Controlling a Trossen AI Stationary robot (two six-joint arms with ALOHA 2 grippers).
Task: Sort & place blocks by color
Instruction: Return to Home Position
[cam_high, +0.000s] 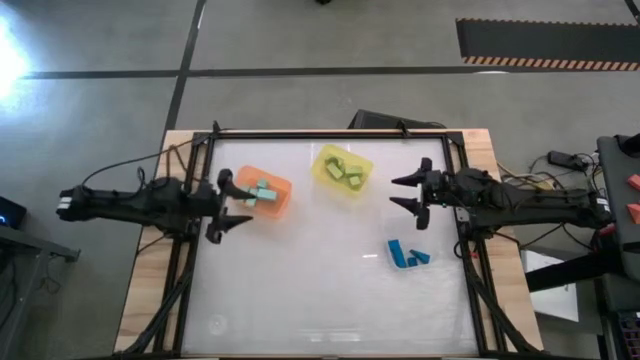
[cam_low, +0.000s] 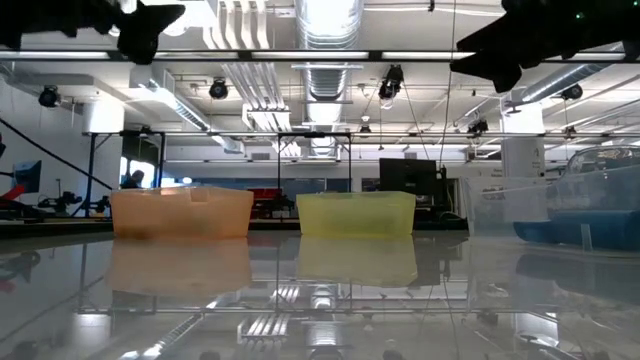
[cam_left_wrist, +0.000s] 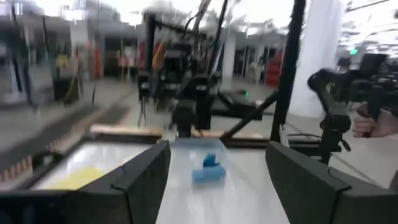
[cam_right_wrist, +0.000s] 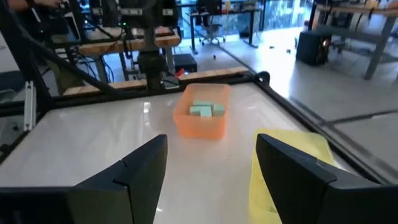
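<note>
- Left claw, centre-left, fingers wide apart, empty, beside orange bin of teal blocks
- Right claw, centre-right, likewise spread, empty
- Green blocks in yellow bin; blue blocks lower right

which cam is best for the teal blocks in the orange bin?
Right wrist view: it looks into the orange bin at the teal blocks. High view shows them from above. Low view shows only the bin's wall. Left wrist view misses them.
</note>
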